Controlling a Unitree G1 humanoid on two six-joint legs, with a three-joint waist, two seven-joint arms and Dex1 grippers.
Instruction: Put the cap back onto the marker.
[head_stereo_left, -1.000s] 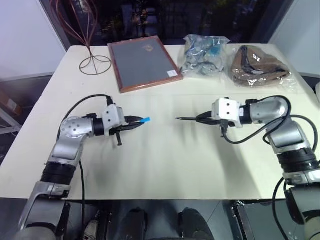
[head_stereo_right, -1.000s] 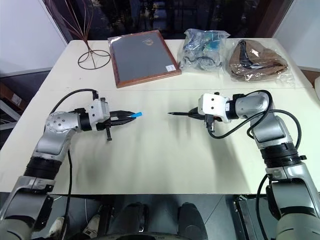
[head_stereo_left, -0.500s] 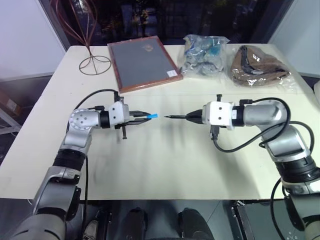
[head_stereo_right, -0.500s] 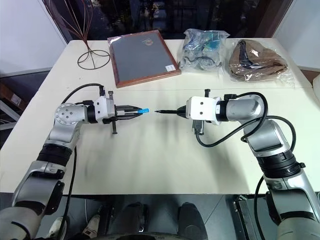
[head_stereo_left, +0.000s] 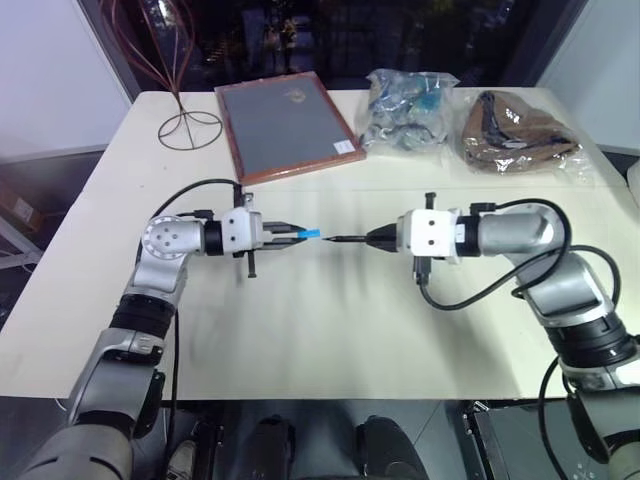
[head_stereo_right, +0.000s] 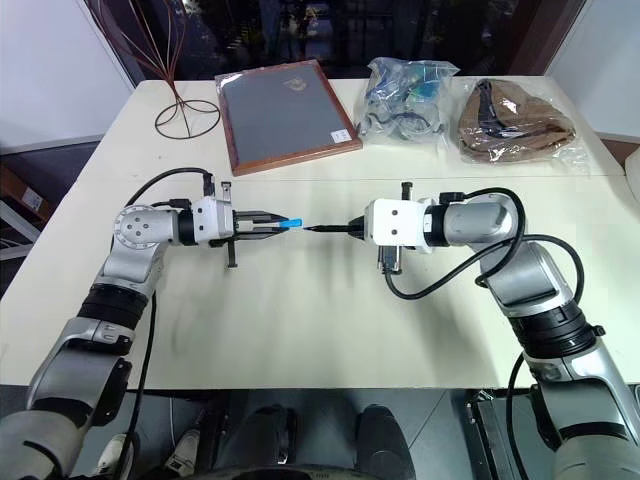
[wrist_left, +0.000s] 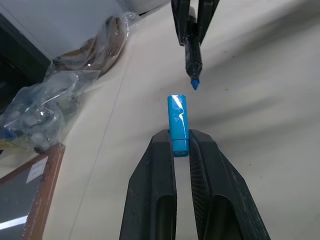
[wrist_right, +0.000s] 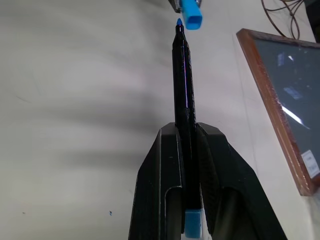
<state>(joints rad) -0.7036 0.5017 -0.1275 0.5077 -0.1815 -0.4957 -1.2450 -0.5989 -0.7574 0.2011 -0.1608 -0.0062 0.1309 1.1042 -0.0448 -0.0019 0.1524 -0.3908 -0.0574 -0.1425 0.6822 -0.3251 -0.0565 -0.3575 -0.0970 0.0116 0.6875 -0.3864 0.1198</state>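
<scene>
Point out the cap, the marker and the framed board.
cap (wrist_left: 178, 121), left wrist view, middle of its blue barrel.
marker (wrist_right: 183, 75), right wrist view, mid-shaft of the black body.
framed board (head_stereo_left: 285, 125), left eye view, centre of its dark panel.

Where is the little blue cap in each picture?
Left eye view: the cap sits mid-table, pinched at the tip of the left claw.
Right eye view: the cap is left of centre, just before the marker tip.
Left wrist view: the cap is in the middle, between the black fingers.
Right wrist view: the cap is at the top edge.
Shared landmark: the marker's blue tip, pointing at the cap.
</scene>
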